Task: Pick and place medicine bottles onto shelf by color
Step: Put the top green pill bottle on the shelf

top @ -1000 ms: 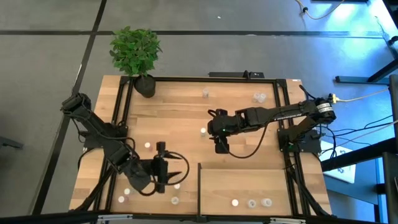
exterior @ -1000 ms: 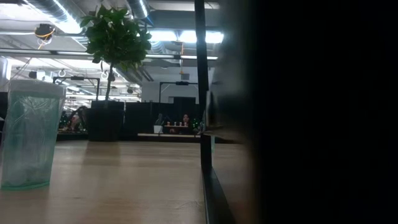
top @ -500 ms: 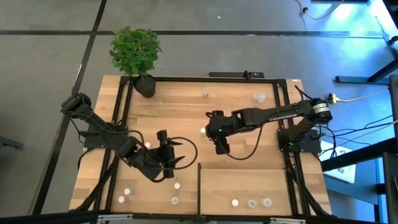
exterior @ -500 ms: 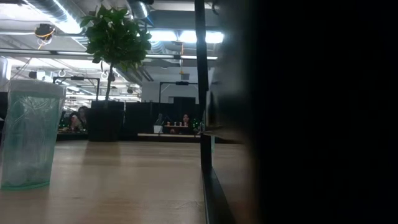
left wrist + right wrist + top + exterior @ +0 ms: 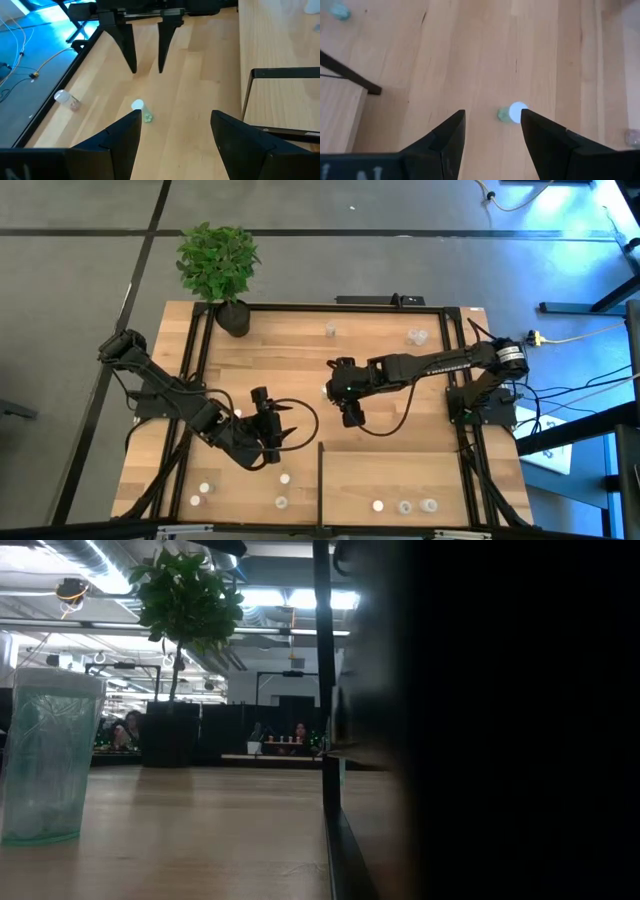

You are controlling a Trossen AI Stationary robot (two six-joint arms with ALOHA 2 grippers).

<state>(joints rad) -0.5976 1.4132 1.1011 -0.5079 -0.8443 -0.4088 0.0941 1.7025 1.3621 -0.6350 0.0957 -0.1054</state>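
Observation:
Both grippers hang open above the table and hold nothing. My right gripper (image 5: 338, 387) (image 5: 492, 120) hovers just right of a white-capped medicine bottle (image 5: 326, 392) (image 5: 512, 113), which stands upright on the table; in the right wrist view it shows between the fingertips. My left gripper (image 5: 288, 427) (image 5: 175, 120) points at that bottle (image 5: 142, 111) from the near left. The shelf (image 5: 395, 480) (image 5: 280, 100) lies at the near right and bears three bottles (image 5: 405, 506). Other bottles (image 5: 284, 478) stand scattered on the table.
A potted plant (image 5: 220, 265) stands at the far left corner. A black frame (image 5: 440, 320) runs around the table. Two bottle spots (image 5: 330, 330) (image 5: 415, 336) sit at the far side. A translucent green bottle (image 5: 50, 755) looms close in the low view, left of the shelf's black upright edge (image 5: 322, 690).
My left gripper has swung toward the table's far edge, turning to face the white-capped bottle. My right gripper has edged a little left and down toward that bottle. No bottle has moved.

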